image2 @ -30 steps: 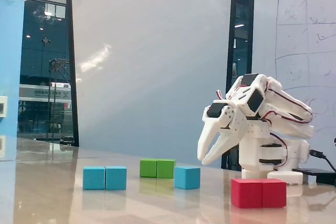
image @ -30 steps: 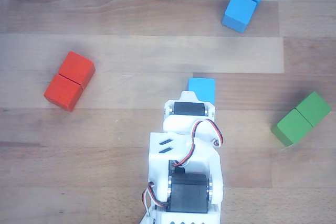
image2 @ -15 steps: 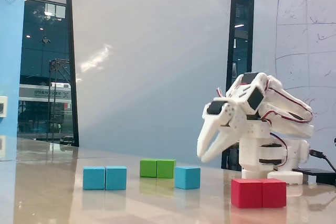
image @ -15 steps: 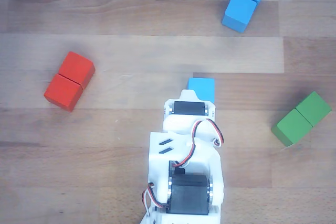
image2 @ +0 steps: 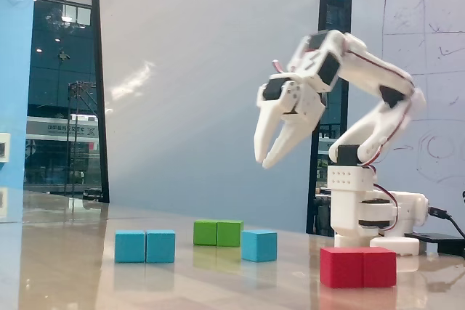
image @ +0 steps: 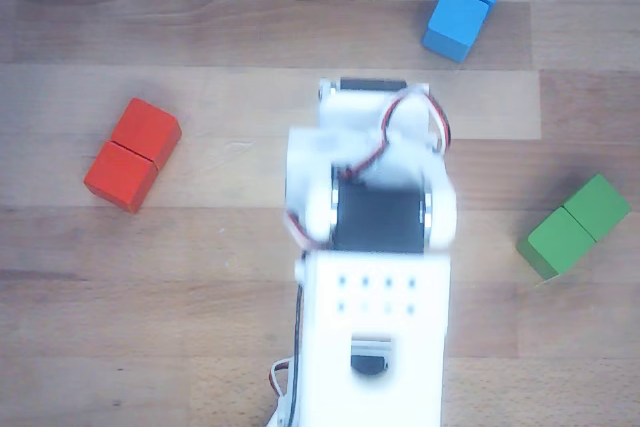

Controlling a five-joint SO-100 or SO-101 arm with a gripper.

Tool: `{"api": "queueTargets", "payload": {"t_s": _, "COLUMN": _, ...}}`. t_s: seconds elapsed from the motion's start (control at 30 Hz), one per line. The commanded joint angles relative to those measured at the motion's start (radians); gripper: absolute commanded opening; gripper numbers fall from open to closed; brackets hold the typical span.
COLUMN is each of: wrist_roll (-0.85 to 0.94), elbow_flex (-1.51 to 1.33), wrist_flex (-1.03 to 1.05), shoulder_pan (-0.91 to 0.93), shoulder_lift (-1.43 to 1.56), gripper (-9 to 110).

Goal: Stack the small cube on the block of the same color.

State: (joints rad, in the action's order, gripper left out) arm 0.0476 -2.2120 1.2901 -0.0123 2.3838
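Note:
In the fixed view the small bright-blue cube (image2: 259, 245) sits on the table, just right of the green block. The blue oblong block (image2: 145, 246) lies well to its left. In the other view that block (image: 465, 2) lies at the top right, and the small cube is hidden, probably under the arm. My gripper (image2: 264, 162) hangs high above the table, above the small cube, pointing down and to the left. Its fingers stand a little apart and hold nothing. In the other view only the arm's white body (image: 372, 247) shows, not the fingers.
A green oblong block (image2: 218, 233) lies behind and between the blue pieces; in the other view it (image: 575, 225) is at the right. A red oblong block (image2: 358, 267) lies near the arm's base (image2: 370, 215); in the other view it (image: 132, 154) is at the left.

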Motion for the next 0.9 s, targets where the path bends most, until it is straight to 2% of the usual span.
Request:
{"api": "queueTargets", "payload": {"t_s": 0.0, "wrist_roll": 0.002, "elbow_flex": 0.152, "wrist_flex": 0.086, "shoulder_pan": 0.0, "shoulder_lift": -0.239, "gripper": 2}}
{"api": "queueTargets", "payload": {"t_s": 0.13, "wrist_roll": 0.002, "elbow_flex": 0.14, "wrist_flex": 0.117, "shoulder_pan": 0.003, "shoulder_lift": -0.281, "gripper": 2}}
{"api": "queueTargets", "payload": {"t_s": 0.5, "wrist_roll": 0.006, "elbow_flex": 0.0, "wrist_flex": 0.021, "shoulder_pan": 0.003, "shoulder_lift": -0.279, "gripper": 4}}
{"api": "queueTargets", "payload": {"t_s": 0.67, "wrist_roll": 0.052, "elbow_flex": -0.048, "wrist_flex": 0.009, "shoulder_pan": 0.012, "shoulder_lift": -0.276, "gripper": 18}}
{"api": "queueTargets", "payload": {"t_s": 0.87, "wrist_roll": 0.052, "elbow_flex": -0.057, "wrist_flex": 0.008, "shoulder_pan": 0.117, "shoulder_lift": -0.275, "gripper": 38}}
